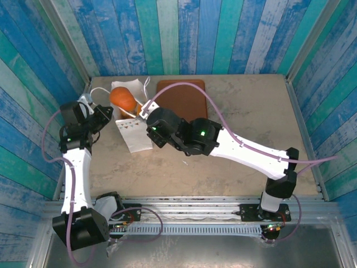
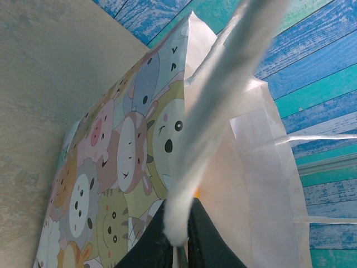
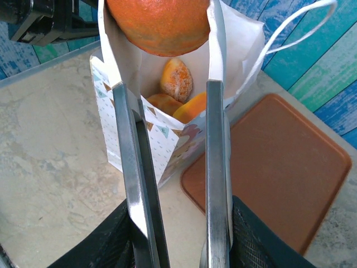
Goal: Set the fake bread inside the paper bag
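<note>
Gripper on the left arm (image 2: 178,234), at the left side of the paper bag (image 2: 122,167): jaws closed tight on a white loop handle (image 2: 223,100), which runs up and away from the fingertips. Side panel of the bag shows a cartoon-animal print in the left wrist view.

Right gripper (image 3: 159,14), reaching to the bag from its right: fingers partly spread, clamped on either side of one round orange bun (image 3: 159,28). Bun sits at the bag's open mouth, above the contents, not yet down inside.

Bag stands upright on the table (image 3: 50,151), mouth open, between the two grippers. Front face white with small flag print. Second handle loops free off the far right corner of the bag.

Inside the bag, below the held bun: three bread pieces (image 3: 177,78) visible, golden to orange-yellow, lying against each other near the bottom. Cannot tell if more lie under them.

Flat brown board (image 3: 273,167) on the table just beside the bag, to its right and a little beyond it; nothing resting on it.
</note>
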Available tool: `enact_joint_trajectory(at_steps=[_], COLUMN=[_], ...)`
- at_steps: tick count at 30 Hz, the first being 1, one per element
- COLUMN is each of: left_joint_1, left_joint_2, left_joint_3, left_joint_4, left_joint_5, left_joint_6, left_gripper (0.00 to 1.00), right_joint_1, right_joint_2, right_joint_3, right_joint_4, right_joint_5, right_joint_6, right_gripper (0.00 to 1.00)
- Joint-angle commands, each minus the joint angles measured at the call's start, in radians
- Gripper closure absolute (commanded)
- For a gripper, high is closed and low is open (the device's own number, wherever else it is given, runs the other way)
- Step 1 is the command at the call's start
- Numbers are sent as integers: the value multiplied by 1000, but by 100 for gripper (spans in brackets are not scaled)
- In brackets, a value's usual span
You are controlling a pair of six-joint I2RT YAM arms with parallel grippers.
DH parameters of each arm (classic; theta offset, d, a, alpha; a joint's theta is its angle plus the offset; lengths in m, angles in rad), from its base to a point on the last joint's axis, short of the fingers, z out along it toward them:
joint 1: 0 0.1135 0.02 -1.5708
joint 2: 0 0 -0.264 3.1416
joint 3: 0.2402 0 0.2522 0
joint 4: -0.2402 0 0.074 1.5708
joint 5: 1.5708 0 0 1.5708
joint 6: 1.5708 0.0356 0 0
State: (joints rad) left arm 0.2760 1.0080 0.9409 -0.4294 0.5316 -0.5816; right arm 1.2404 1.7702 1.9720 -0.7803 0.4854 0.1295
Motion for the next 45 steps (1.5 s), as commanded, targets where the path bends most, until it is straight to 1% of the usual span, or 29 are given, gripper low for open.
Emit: enact_joint_trajectory(at_steps=[1,10,16,22,36,45], left_joint_1=[3,3,2,3,3,2], left_joint_2=[-29,-34,-34,-32,-29,-31], left_joint_3=[-8,0,3,6,9,6], left_joint_4=[-23,-30,-31,-32,-32,-34], left_joint_5=[-20,-21,-20,-20,-18,-18], left_joint_6=[38,44,43,44,42,42], left_gripper=[89,89,89,89,89,89], right_joint_1=[-22,-80,-93,-102,-112,-113], right_joint_2=[28,96,139,155,155,127], right_joint_3=[56,122,168,173,161,140], right_joint_4=[-22,-77,-108,-118,-133,-131], right_joint_5=[-13,-84,-111,-130,-152,-145], right_joint_6=[57,71,67,70,73,80], right_gripper=[59,59,59,58,43,40])
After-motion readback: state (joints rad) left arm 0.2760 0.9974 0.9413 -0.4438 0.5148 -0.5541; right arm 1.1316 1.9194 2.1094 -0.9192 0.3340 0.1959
